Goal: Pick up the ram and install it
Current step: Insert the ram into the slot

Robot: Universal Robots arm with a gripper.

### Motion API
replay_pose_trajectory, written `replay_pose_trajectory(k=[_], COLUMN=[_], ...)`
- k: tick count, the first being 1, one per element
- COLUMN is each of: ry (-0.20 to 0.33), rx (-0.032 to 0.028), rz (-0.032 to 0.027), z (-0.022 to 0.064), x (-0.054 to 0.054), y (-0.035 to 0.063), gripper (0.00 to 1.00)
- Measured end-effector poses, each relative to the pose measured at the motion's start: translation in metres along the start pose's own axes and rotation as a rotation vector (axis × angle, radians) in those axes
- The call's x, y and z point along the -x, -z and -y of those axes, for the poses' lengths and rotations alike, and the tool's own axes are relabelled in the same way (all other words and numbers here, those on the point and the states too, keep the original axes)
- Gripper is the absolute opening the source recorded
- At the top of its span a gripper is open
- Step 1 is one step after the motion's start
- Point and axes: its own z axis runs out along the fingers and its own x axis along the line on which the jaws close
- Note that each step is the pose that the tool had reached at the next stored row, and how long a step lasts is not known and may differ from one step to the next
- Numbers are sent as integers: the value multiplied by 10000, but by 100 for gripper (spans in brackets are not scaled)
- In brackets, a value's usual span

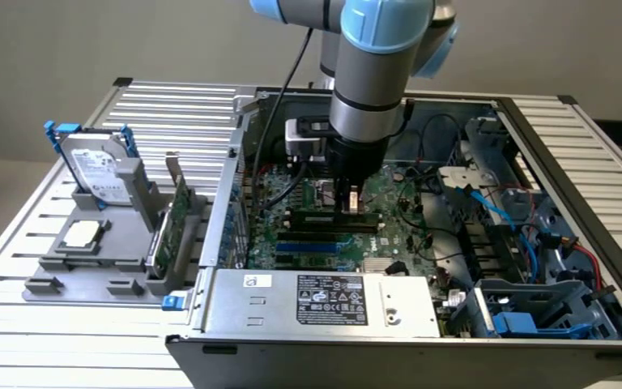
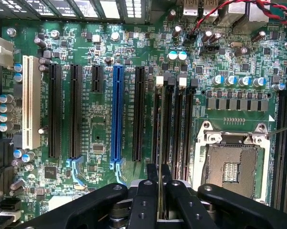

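My gripper (image 1: 349, 201) hangs low over the green motherboard (image 1: 398, 231) inside the open computer case. It is shut on the ram (image 1: 351, 194), a thin stick held upright. In the wrist view the ram (image 2: 158, 195) shows edge-on as a narrow line between the two black fingers (image 2: 146, 191) of my gripper (image 2: 158, 174). That edge lines up with the outermost of the black memory slots (image 2: 168, 124), on the side toward the blue slot. Whether the ram touches the slot I cannot tell.
A blue slot (image 2: 117, 114), several black card slots and a bare CPU socket (image 2: 231, 164) flank the memory slots. Outside the case, at the exterior view's left, a grey fixture (image 1: 84, 263) holds a hard drive (image 1: 100, 170) and a green expansion card (image 1: 176, 227). The power supply (image 1: 322, 300) sits in front.
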Motion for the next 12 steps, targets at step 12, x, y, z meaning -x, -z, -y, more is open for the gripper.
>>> replay_pose_trajectory(k=[12], ry=[-28], rx=[-1], rz=[-1], z=[0], x=[0], y=[13], gripper=[14])
